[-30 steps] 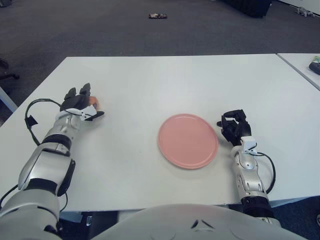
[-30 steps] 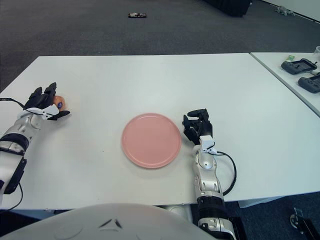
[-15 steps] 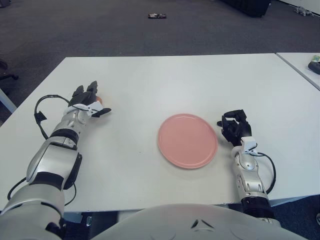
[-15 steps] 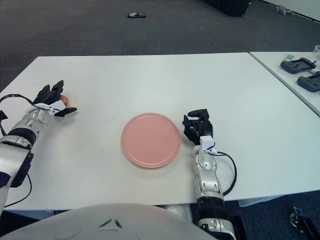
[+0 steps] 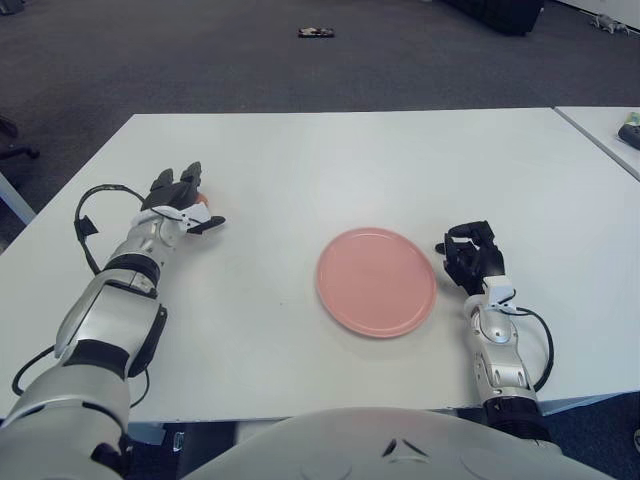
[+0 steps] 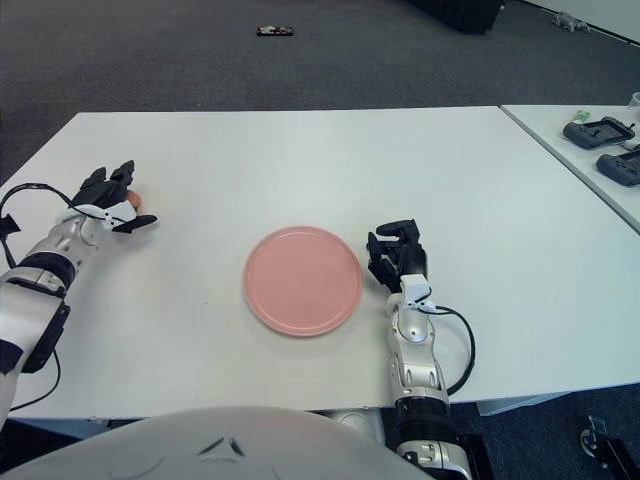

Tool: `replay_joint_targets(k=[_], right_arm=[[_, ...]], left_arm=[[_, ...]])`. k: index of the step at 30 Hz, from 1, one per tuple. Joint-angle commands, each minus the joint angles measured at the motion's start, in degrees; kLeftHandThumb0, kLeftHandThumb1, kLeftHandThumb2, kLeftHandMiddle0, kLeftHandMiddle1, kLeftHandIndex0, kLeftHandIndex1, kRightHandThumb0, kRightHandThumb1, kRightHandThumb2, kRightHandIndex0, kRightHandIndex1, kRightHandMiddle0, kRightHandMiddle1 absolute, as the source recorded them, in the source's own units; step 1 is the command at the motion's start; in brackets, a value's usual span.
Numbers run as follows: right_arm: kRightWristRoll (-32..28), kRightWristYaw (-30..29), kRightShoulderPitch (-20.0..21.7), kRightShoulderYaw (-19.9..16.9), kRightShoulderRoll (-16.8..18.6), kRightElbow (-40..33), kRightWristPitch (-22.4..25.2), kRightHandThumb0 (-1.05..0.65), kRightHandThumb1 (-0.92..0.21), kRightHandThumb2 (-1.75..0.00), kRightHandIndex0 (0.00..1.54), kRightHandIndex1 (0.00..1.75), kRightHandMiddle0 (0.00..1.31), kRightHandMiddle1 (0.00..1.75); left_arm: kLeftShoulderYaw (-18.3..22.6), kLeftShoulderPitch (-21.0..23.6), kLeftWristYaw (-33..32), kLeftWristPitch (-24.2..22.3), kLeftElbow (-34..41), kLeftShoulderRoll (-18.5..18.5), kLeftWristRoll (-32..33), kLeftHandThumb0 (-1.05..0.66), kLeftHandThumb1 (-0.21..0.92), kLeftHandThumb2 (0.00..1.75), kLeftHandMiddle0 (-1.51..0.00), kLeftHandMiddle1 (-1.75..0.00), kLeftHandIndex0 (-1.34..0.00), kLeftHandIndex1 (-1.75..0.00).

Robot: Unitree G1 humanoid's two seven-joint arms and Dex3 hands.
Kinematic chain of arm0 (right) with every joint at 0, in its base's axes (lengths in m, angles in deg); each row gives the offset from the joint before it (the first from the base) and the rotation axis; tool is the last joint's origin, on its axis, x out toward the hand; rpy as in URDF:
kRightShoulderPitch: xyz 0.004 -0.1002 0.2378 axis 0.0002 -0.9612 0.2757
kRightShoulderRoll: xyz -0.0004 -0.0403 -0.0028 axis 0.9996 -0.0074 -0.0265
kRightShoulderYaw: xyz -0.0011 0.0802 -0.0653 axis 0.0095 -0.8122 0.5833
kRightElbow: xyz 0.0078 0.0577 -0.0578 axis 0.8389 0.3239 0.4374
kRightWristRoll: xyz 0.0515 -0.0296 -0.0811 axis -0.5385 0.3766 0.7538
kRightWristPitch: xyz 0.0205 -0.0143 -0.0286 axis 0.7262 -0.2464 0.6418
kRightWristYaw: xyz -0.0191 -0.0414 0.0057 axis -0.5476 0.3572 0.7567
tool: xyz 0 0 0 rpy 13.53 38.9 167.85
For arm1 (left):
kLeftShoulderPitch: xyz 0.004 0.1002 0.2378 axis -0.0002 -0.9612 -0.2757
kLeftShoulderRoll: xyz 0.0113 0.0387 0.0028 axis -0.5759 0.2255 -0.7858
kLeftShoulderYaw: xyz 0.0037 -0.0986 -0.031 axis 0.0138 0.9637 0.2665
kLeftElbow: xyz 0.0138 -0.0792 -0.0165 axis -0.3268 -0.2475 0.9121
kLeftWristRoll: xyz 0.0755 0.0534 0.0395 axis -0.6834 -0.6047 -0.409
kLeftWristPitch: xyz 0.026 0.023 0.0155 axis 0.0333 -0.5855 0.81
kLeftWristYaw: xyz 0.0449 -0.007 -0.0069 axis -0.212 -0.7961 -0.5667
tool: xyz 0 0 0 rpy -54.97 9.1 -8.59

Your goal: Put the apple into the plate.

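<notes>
The apple (image 5: 201, 200) shows as a small orange patch at the table's left side, mostly hidden behind my left hand (image 5: 186, 206). That hand's fingers point up and away, and its thumb sticks out to the right below the apple. The fingers are spread beside the fruit, not closed around it. The pink plate (image 5: 376, 281) lies flat near the table's middle, well to the right of the apple and with nothing on it. My right hand (image 5: 470, 258) shows just right of the plate, its dark fingers curled and holding nothing.
The white table (image 5: 300, 160) extends far beyond the plate. A second table at the right carries black devices (image 6: 598, 132). A small dark object (image 5: 315, 32) lies on the carpet far behind. A black cable loops beside my left forearm (image 5: 88, 215).
My left arm has moved right and slightly forward, bringing the hand closer around the apple. The right hand and the plate have not moved.
</notes>
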Motion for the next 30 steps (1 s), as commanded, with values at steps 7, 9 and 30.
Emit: replay_joint_targets(k=[7,9,30], right_arm=[[0.3,-0.4,0.0,-0.4,-0.1,-0.8,0.6,-0.35,-0.87,-0.6,0.5,1.23,0.22,1.75],[0.3,-0.5,0.0,-0.4,-0.1,-0.8,0.3,-0.35,-0.87,-0.6,0.5,1.22,0.22,1.75],[0.1,-0.6,-0.3,-0.5,-0.1,-1.7,0.0,-0.35,-0.89,-0.57,0.5,1.22,0.21,1.75]], left_arm=[[-1.1,0.2,2.7,0.3,-1.0,2.4,0.2,-0.98,0.74,0.51,-0.04,-0.02,0.0,-0.3],[-1.0,0.2,3.0,0.6,-1.0,2.4,0.4,-0.97,0.73,0.51,-0.06,-0.05,0.0,-0.38],[-3.1,-0.3,-8.7,3.8,-0.8,2.3,-2.1,0.17,0.22,1.33,-0.56,-1.69,-0.47,-1.73]])
